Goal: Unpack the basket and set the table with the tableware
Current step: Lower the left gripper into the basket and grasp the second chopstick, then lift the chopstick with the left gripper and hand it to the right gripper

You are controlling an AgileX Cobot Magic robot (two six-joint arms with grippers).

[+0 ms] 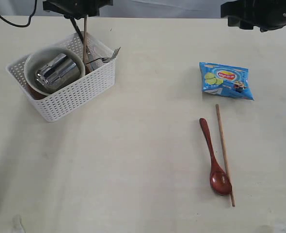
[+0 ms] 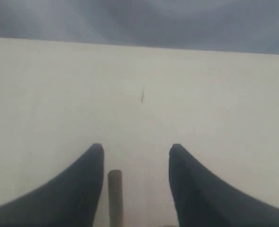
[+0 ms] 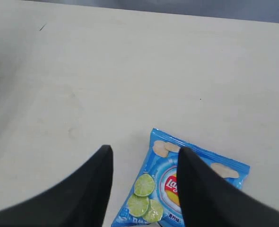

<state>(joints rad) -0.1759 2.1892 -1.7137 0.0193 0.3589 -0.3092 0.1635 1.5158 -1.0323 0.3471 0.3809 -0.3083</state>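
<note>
The white basket point(image 1: 75, 94) stands at the table's point(image 1: 143, 160) back left. In it lies a cream bowl point(image 1: 34, 58) with a steel cup point(image 1: 55, 73) on its side, and a fork point(image 1: 111, 54) pokes over the rim. One chopstick point(image 1: 86, 41) rises steeply from the basket toward my left gripper point(image 1: 80, 6). In the left wrist view its end point(image 2: 115, 194) sits between the parted fingers of the left gripper point(image 2: 136, 147), close to one finger and not clamped. A wooden spoon point(image 1: 214, 158) and another chopstick point(image 1: 224, 150) lie at the right. My right gripper point(image 3: 144, 149) is open and empty.
A blue snack packet point(image 1: 226, 80) lies at the right, behind the spoon; the right wrist view shows the packet point(image 3: 144, 189) just below the right fingers. Both arms hang over the table's far edge.
</note>
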